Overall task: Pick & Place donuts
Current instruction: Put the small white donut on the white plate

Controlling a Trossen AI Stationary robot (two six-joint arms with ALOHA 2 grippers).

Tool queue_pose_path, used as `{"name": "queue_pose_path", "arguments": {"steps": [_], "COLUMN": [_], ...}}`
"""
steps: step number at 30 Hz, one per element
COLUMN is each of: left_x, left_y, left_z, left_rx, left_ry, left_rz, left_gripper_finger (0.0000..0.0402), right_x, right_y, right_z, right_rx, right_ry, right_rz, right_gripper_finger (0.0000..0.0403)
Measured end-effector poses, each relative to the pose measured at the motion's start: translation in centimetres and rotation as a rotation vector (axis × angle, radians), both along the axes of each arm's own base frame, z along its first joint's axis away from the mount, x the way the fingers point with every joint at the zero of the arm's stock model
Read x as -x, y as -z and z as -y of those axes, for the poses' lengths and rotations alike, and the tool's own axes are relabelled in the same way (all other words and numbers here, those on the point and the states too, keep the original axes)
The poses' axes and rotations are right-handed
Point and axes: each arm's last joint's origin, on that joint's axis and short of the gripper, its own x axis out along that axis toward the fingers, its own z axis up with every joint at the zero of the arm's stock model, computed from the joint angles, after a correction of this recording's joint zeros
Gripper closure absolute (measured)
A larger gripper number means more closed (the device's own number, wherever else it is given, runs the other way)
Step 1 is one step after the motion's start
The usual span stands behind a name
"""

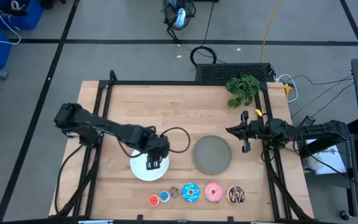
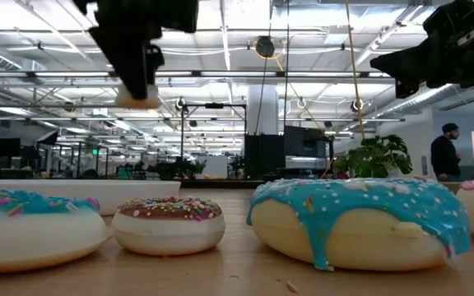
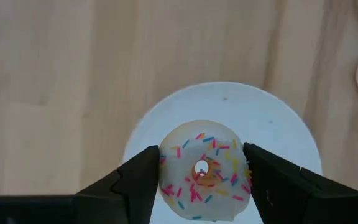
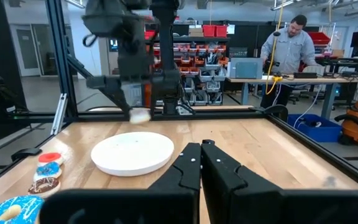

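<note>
Left end effector (image 3: 201,186) around glossy sprinkled ring (image 3: 204,169)

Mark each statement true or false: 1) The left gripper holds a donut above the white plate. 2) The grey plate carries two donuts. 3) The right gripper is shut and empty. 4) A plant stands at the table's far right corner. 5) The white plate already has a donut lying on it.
1) True: the left gripper clamps a white sprinkled donut over the white plate.
2) False: the grey plate is bare.
3) True: the right gripper holds nothing.
4) True: the plant is there.
5) False: nothing rests on it.
</note>
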Motion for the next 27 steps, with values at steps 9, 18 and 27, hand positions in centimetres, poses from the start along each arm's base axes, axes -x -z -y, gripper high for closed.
{"name": "queue_pose_path", "arguments": {"steps": [9, 18, 27], "left_x": [-0.5, -0.3, 0.5], "left_y": [5.2, 8.1, 10.1], "left_z": [-1.2, -1.4, -1.5], "left_rx": [-0.008, 0.022, 0.029], "left_ry": [0.048, 0.02, 0.007], "left_rz": [-0.087, -0.087, -0.058], "left_gripper_finger": [0.0174, 0.0174, 0.0174], "right_x": [0.0, 0.0, 0.0], "right_y": [0.0, -0.1, -0.1], "right_z": [0.0, 0.0, 0.0], "right_rx": [0.019, 0.016, 0.015], "right_ry": [0.001, 0.001, 0.001], "right_rz": [0.004, 0.008, 0.008], "right_gripper_finger": [0.0403, 0.0403, 0.0403]}}
